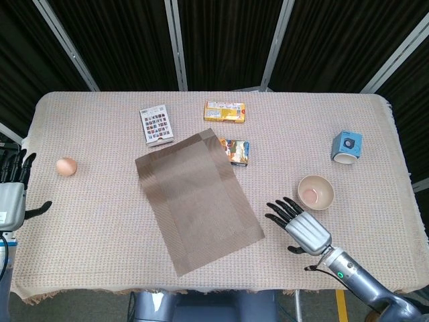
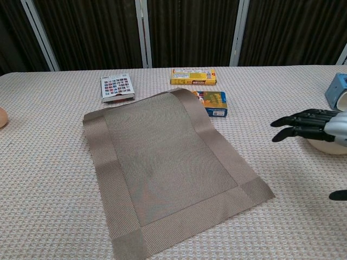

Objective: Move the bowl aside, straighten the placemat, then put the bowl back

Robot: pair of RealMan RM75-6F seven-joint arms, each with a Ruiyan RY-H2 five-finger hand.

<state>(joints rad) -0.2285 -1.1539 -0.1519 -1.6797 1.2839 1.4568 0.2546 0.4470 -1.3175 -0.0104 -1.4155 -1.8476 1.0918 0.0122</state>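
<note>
The brown placemat (image 1: 198,199) (image 2: 169,168) lies flat and askew on the middle of the table, its far right corner over a blue snack pack. A beige bowl (image 1: 316,192) (image 2: 325,145) stands to the right of it. My right hand (image 1: 299,225) (image 2: 312,123) hovers open, fingers spread toward the mat, just in front of the bowl and between it and the mat's right edge. At the table's left edge my left hand (image 1: 11,193) is open and holds nothing; the chest view does not show it.
An egg (image 1: 66,166) lies at the left. A white box printed with small pictures, a yellow box (image 1: 224,111) and the blue snack pack (image 1: 236,151) lie behind the mat. A blue box is at the far right.
</note>
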